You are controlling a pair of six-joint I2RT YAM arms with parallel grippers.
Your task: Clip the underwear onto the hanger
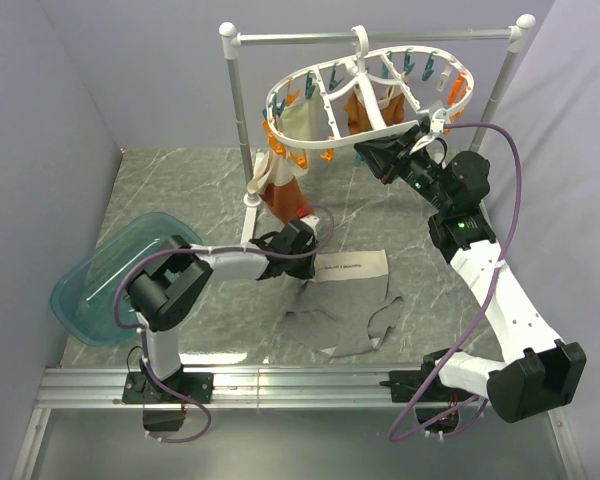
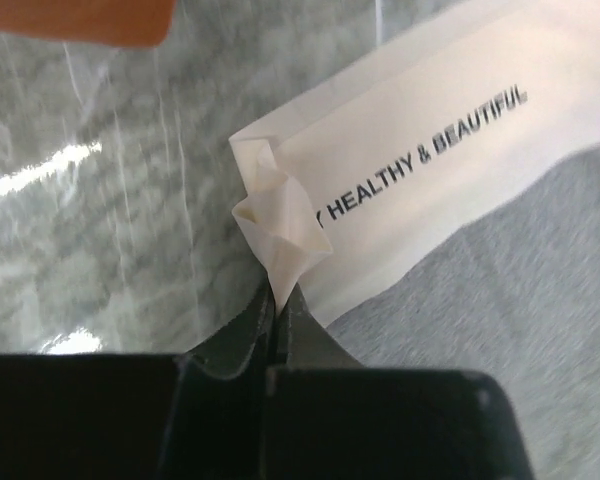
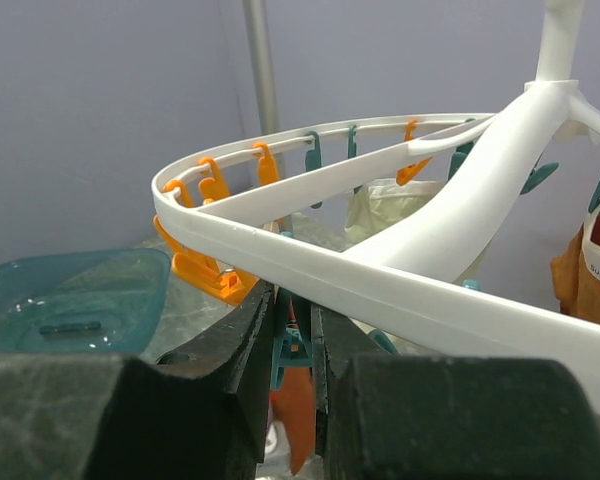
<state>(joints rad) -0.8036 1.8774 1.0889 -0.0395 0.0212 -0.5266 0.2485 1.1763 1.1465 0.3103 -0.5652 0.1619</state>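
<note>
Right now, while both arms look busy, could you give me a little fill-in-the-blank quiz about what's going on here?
1. The left gripper pinches the underwear, which lies on the marbled ____.
2. Its waistband reads HEALTHY & ____.
3. The right gripper squeezes a peg coloured ____.
4. The hanger hangs from a silver ____.
Missing words: table; BEAUTIFUL; teal; rail.

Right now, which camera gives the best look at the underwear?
Top external: the whole underwear shows spread out, cream band and grey part. Left wrist shows only part of the band, pinched by the left hand, and some grey cloth. Right wrist doesn't show it.
</note>
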